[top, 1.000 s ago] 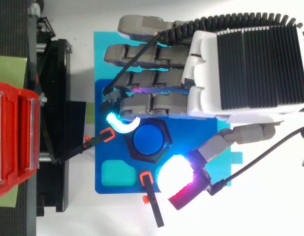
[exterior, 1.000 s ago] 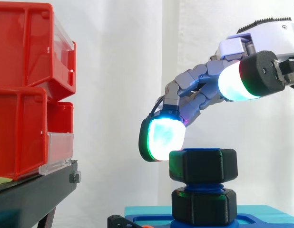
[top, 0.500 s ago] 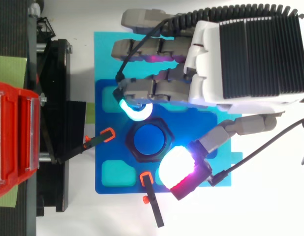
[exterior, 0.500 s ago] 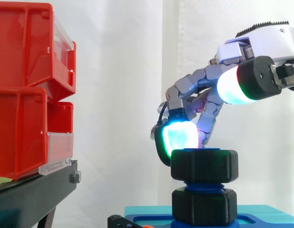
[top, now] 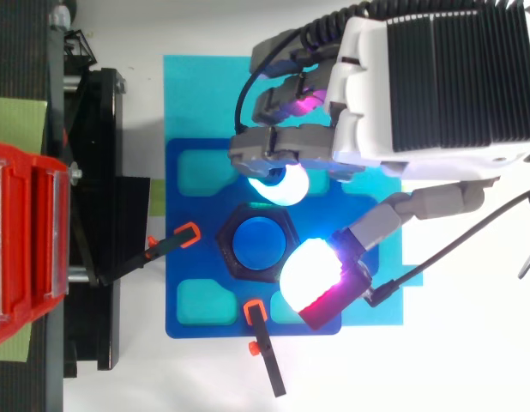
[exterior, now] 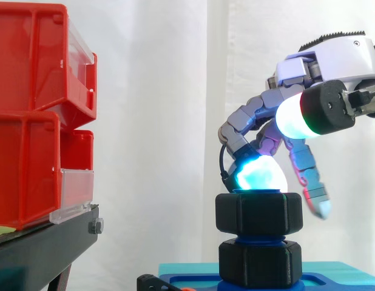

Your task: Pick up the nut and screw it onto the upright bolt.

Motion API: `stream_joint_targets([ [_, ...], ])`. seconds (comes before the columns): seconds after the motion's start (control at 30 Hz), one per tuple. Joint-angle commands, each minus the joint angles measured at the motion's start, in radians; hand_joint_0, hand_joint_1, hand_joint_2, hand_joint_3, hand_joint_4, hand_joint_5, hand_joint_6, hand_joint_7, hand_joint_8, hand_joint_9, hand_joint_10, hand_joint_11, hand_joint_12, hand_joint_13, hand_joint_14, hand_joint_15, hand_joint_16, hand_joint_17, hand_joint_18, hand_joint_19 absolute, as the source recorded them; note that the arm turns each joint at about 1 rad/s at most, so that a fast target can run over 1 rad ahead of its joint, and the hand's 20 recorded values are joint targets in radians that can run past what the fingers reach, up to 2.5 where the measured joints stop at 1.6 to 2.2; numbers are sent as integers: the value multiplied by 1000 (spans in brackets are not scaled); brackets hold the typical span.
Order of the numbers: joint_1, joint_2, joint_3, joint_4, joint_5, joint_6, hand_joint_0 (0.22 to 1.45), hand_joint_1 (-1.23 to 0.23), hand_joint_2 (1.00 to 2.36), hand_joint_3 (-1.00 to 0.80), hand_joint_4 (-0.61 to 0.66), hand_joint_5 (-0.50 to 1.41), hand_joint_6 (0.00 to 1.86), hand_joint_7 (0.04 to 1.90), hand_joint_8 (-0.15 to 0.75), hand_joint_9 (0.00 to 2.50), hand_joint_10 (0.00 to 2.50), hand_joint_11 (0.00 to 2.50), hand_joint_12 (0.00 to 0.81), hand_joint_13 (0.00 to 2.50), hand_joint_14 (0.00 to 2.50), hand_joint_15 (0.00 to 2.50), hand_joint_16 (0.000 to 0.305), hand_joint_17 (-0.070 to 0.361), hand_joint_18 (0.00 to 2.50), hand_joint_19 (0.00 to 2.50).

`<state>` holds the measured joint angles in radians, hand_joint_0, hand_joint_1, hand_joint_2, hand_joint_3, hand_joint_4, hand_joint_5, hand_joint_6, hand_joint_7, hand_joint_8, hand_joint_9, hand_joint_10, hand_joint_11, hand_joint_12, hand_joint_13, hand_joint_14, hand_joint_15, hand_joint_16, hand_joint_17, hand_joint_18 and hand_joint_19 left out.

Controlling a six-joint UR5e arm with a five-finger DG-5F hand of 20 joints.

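Observation:
The black hexagonal nut (exterior: 258, 213) sits on the upright blue bolt (top: 256, 245), above a second black hexagonal piece (exterior: 258, 262) at the bolt's foot. The bolt stands on a blue base (top: 188, 257). My hand (top: 436, 77) hovers over the nut from the right, its fingers curled down. One glowing cyan fingertip (exterior: 259, 174) rests at the nut's top edge, at the nut's back rim in the top view. The thumb's white and red pad (exterior: 293, 115) is well above the nut, clear of it. Nothing is pinched between the thumb and the fingers.
Red bins (exterior: 36, 109) are stacked on a black stand (exterior: 48, 242) at the left. Two black clamps with orange ends (top: 186, 234) (top: 256, 313) point at the base from the left and the front. A cyan mat (top: 188, 94) lies under the base.
The fingers have curled in and swept from the nut's left side across its top toward the palm. The glowing fingertip now rests on the nut's top edge. The thumb has barely moved.

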<state>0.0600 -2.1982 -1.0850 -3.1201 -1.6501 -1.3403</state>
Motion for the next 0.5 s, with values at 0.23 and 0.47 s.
stream_joint_targets([
  [0.23, -12, 0, 0, -8, -5, 0, 475, -274, 1000, -500, 87, 87, 501, 1416, 257, 1747, 4, 111, 273, 997, 0, 0, 37, 82, 800, 175],
  [0.47, -25, 2, 17, -9, -19, 0, 463, -268, 1000, -500, 231, -22, 505, 1056, 281, 1433, 5, 146, 344, 853, 0, 27, 48, 108, 648, 198],
])
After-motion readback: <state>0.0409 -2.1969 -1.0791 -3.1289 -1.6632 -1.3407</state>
